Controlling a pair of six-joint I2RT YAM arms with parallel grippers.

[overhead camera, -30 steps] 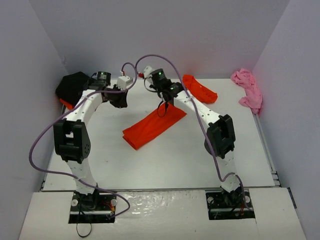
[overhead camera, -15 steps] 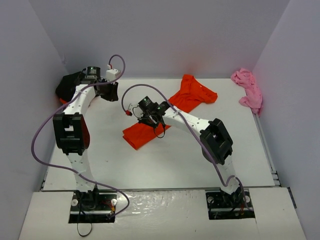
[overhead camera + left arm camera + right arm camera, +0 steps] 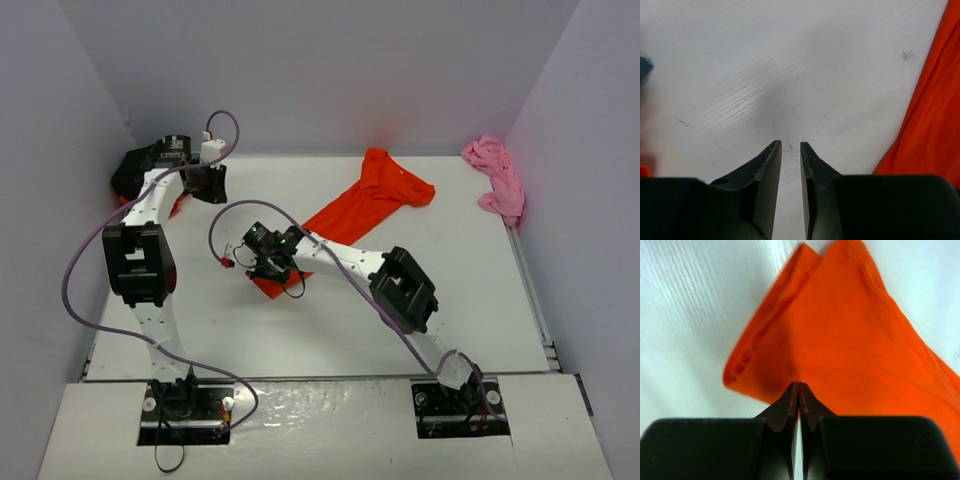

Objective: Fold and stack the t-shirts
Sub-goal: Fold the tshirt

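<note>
Here the right gripper (image 3: 799, 386) is sitting fully closed at the orange-red t-shirt (image 3: 850, 330) while the left gripper (image 3: 790, 146) is hovering slightly parted, empty, above the table (image 3: 790, 60).

black t-shirt (image 3: 128, 175) partly behind left arm (image 3: 150, 203)

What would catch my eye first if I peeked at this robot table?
The bright orange-red t-shirt, stretched in a long strip across the middle of the white table. The right claw is pinched shut right over the shirt's near-left end. You'd also spot the crumpled pink t-shirt in the far right corner and the black t-shirt heaped in the far left corner.
</note>
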